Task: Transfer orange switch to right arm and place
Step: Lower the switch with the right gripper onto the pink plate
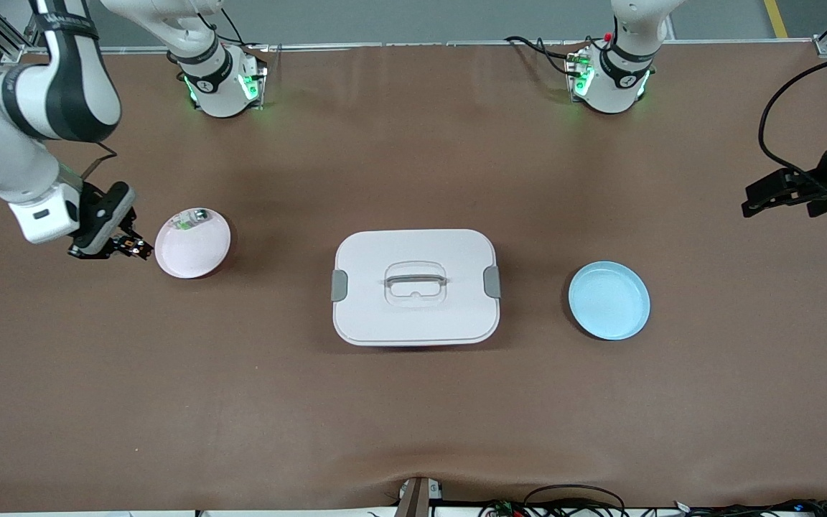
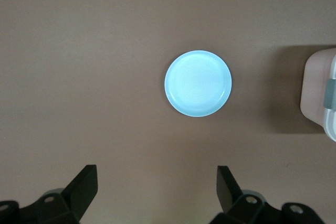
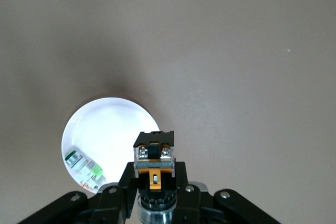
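In right claw (image 3: 153, 178): black orange switch (image 3: 154, 153), orange-tan tab.

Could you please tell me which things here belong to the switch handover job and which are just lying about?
Belonging to the job:
- small black component with an orange top, gripped by the right gripper
- left gripper, open, moving at its table end
- pink round plate holding a whitish-green and silver part

Lying about:
- white lidded box
- light blue round plate
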You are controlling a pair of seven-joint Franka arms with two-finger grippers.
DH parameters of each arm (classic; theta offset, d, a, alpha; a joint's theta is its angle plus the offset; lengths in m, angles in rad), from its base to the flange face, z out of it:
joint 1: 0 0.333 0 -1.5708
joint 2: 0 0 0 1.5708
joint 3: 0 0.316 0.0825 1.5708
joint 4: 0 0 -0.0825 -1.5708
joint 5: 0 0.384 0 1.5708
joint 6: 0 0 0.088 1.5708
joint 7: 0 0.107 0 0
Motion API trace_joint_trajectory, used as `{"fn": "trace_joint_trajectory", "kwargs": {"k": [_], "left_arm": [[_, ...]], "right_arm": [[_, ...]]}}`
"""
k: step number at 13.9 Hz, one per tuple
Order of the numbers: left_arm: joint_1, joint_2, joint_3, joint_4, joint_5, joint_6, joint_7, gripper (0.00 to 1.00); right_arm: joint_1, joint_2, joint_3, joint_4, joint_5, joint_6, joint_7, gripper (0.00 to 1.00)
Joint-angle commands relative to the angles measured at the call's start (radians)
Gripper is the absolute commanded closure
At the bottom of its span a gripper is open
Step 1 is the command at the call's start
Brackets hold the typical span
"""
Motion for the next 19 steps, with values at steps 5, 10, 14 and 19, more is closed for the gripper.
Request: {"fn": "trace_joint_trajectory", "kwargs": {"k": [5, 10, 14, 19], "left_arm": [[0.069, -0.099, 0.003, -0.068, -0.022, 0.005, 0.059, 0.0], [0.044, -0.092, 0.035, -0.065, -0.022, 0.012, 0.059, 0.0], [-0.324, -0.095, 0.403, -0.065, -0.021, 0.012, 0.059, 0.0], [-0.57, -0.092, 0.631, -0.065, -0.022, 0.01, 0.059, 0.0]], "right_arm": [[0.005, 0.013, 0.012, -0.131, -0.014, 0.174, -0.237, 1.0], [-0.002, 0.098, 0.01, -0.231, -0.014, 0.327, -0.318, 1.0], [0.001, 0.171, 0.01, -0.326, -0.014, 0.504, -0.322, 1.0], [-0.001, 0.219, 0.01, -0.34, -0.014, 0.559, -0.32, 1.0]]}}
